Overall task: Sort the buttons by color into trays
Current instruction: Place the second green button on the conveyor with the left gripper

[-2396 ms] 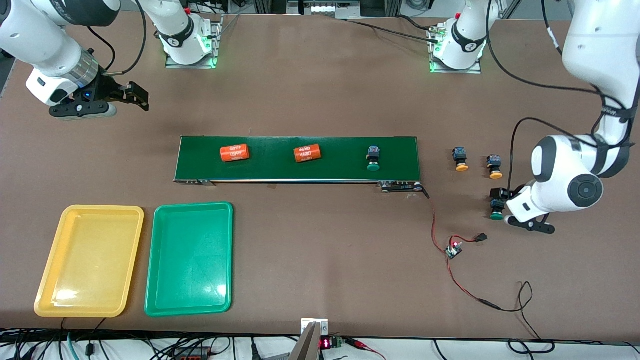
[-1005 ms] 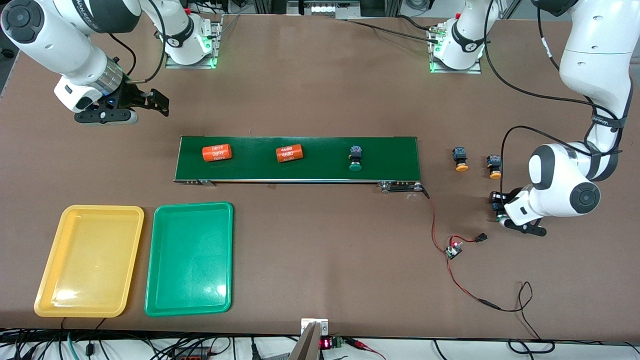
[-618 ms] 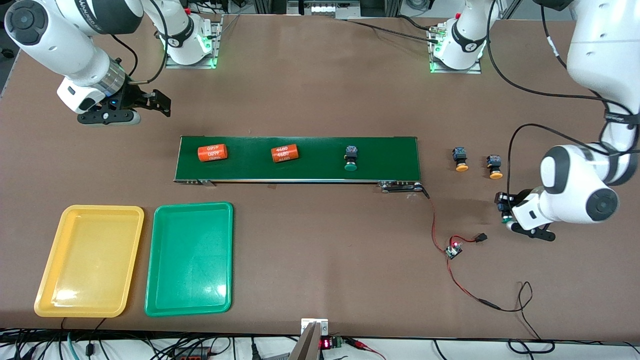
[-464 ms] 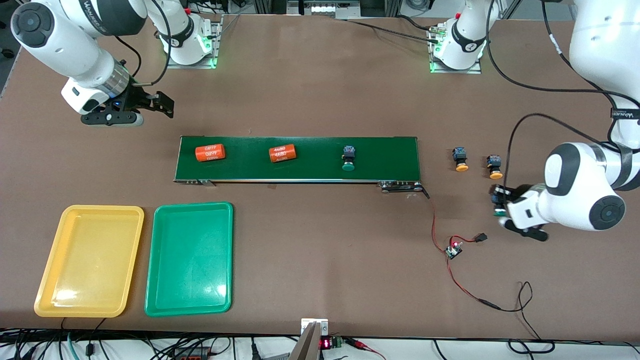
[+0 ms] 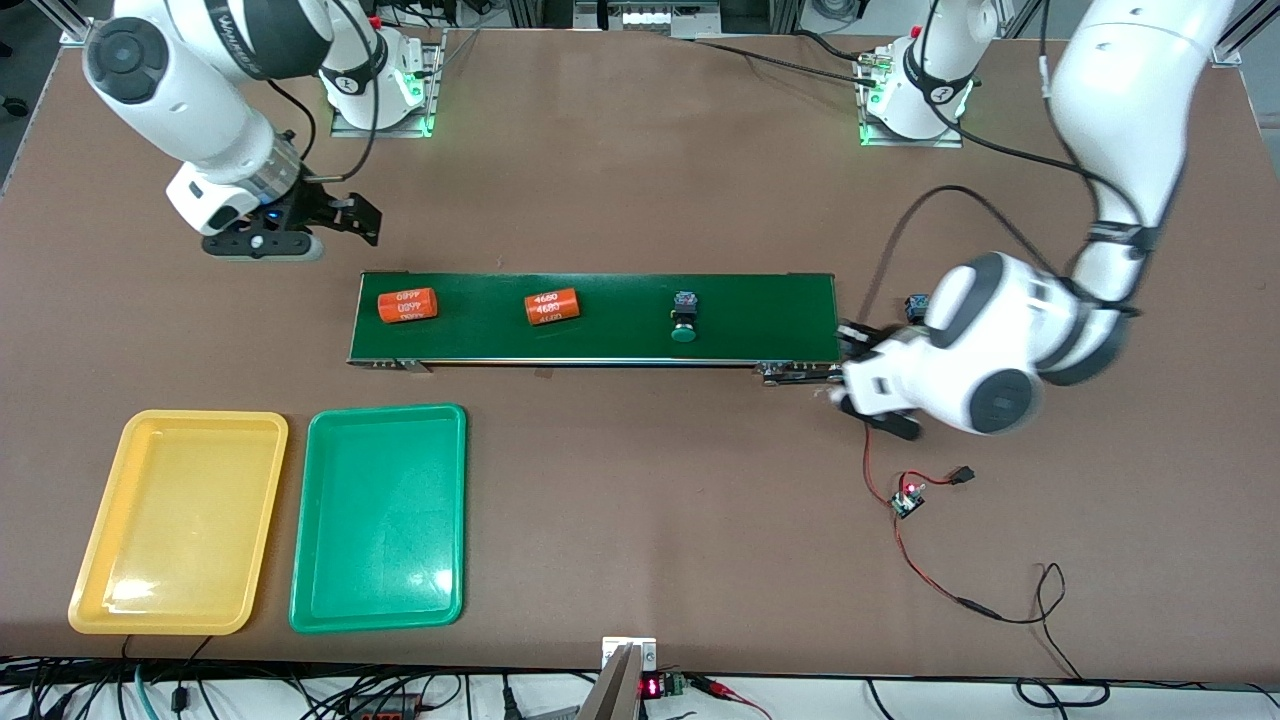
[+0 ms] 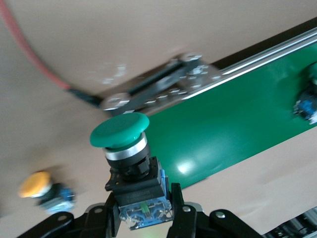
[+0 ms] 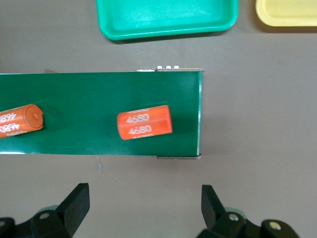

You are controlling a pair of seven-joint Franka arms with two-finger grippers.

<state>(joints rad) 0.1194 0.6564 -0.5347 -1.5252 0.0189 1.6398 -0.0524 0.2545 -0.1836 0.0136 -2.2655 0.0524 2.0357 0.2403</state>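
Observation:
My left gripper (image 6: 143, 206) is shut on the black-and-blue body of a green-capped button (image 6: 130, 161) and holds it above the table by the conveyor belt's (image 5: 600, 318) end; in the front view it (image 5: 851, 348) is at that end. A second green-capped button (image 5: 685, 318) rides on the belt. Two yellow-orange buttons lie on the table, mostly hidden by the left arm in the front view (image 5: 915, 303). My right gripper (image 5: 352, 216) is open and empty, over the table beside the belt's other end. The yellow tray (image 5: 180, 520) and green tray (image 5: 380, 515) are empty.
Two orange "4680" cylinders (image 5: 407, 305) (image 5: 552, 306) lie on the belt. A red-and-black wire with a small circuit board (image 5: 908, 500) runs from the belt's end across the table near the left arm.
My left gripper has lifted the green-capped button off the table and carried it to the belt's end. My right gripper has moved closer to the belt. The things on the belt have drifted toward the right arm's end.

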